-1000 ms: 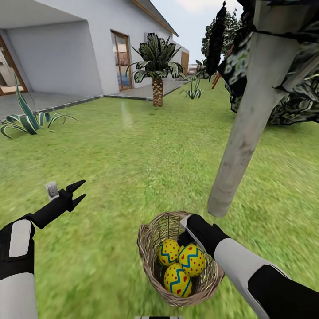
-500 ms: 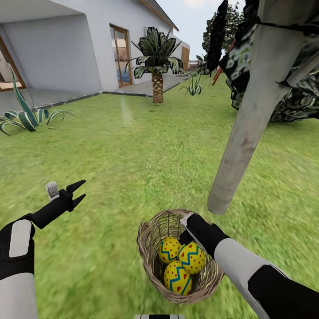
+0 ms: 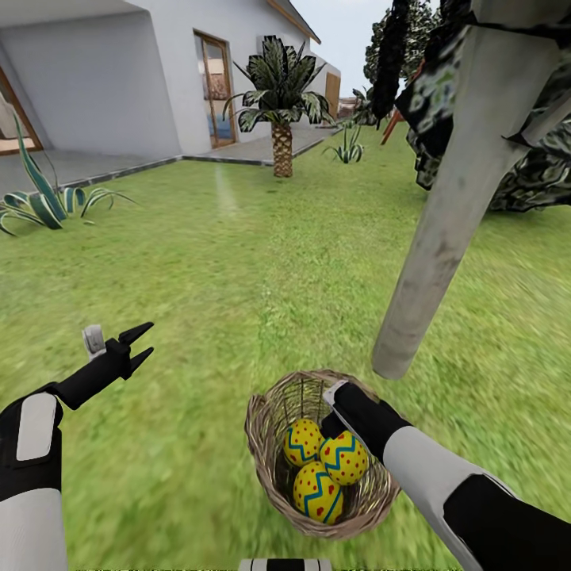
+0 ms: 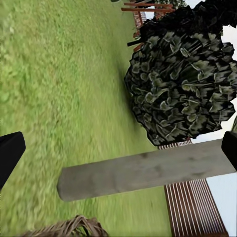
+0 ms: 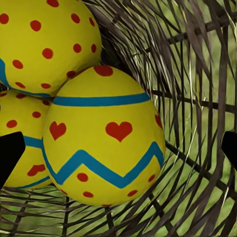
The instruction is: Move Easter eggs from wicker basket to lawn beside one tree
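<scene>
On the green lawn (image 3: pixel 238 262) near a white house (image 3: pixel 119 79), the basket (image 3: pixel 266 444) is lying beside the tree (image 3: pixel 444 238), the open right gripper (image 3: pixel 329 412) is reaching inside over three eggs (image 3: pixel 342 457), and the left gripper (image 3: pixel 139 345) is hanging open.

White forearm shells, black joints; black pointed two-finger left claw (image 3: pixel 141 345), small grey tab beside it.

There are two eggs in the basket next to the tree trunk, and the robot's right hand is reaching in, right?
Not quite: the head view shows three eggs in the basket. The rest holds: it sits by the tree trunk, with the right gripper reaching in.
</scene>
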Robot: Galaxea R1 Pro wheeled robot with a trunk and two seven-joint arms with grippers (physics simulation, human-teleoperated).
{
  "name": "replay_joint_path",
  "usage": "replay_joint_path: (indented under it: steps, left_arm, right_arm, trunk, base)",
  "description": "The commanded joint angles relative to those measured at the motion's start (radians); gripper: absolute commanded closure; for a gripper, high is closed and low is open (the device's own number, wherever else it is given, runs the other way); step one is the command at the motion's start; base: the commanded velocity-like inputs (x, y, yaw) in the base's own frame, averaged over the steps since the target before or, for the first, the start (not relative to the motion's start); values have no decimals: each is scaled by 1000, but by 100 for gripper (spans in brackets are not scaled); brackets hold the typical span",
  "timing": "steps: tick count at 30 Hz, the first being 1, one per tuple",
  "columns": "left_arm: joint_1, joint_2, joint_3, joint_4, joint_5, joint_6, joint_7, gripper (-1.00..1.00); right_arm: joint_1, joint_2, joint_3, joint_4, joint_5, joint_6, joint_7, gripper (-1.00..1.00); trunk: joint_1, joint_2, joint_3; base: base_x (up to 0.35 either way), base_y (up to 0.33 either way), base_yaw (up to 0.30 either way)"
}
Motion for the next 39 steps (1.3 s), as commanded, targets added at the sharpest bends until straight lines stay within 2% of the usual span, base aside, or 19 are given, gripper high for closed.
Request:
replay_joint_path:
  steps: [1, 36, 39]
  left_arm:
    - [-1, 0, 2, 0, -5, 6, -6, -100]
    - [-1, 0, 3, 0, -5, 6, -6, -100]
    - [-1, 0, 3, 0, -5, 6, -6, -100]
  right_arm:
    - [-1, -1, 6, -1, 3, 4, 4, -100]
    - [-1, 0, 6, 1, 0, 4, 6, -100]
    - [-1, -1, 6, 1, 0, 4, 6, -100]
  trunk:
    - [0, 0, -3]
    - [0, 0, -60]
    - [1, -1, -77]
  base:
    - [0, 0, 0]
    - [0, 0, 0]
    - [0, 0, 0]
